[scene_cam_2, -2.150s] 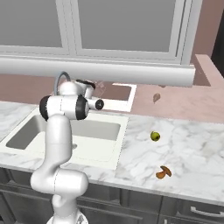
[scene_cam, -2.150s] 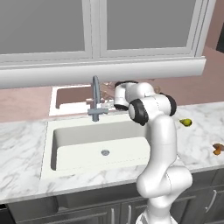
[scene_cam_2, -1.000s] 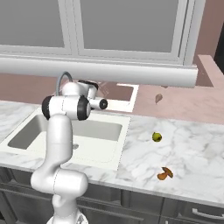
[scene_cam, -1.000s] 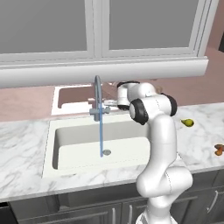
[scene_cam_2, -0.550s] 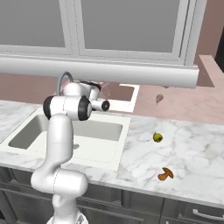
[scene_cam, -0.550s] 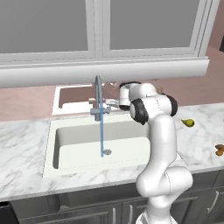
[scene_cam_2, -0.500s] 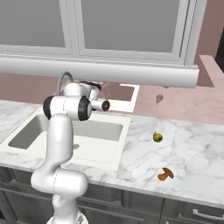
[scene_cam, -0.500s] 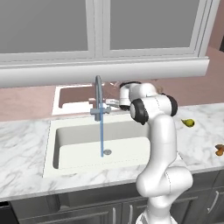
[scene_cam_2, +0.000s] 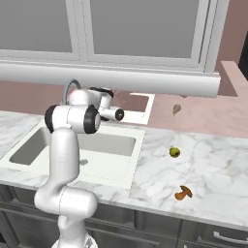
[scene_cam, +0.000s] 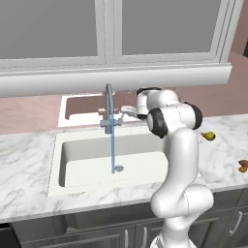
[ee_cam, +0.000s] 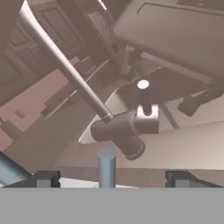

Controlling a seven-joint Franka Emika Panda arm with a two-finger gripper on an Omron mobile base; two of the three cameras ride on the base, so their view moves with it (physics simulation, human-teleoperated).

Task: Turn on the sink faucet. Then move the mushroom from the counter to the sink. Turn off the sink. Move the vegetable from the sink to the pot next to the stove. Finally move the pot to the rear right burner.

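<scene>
My gripper (ee_cam: 113, 177) stands wide open just to the right of the faucet (scene_cam: 109, 110), holding nothing. Water runs into the sink (scene_cam: 82, 162). The mushroom (scene_cam_2: 182, 193) lies on the worktop (scene_cam_2: 213, 179), well apart. No writing readable.

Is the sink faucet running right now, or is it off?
On. In the left base view a blue stream of water falls from the faucet spout down to the drain in the sink.

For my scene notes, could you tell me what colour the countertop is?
White marble countertop with grey veining, clearest in the right base view.
</scene>
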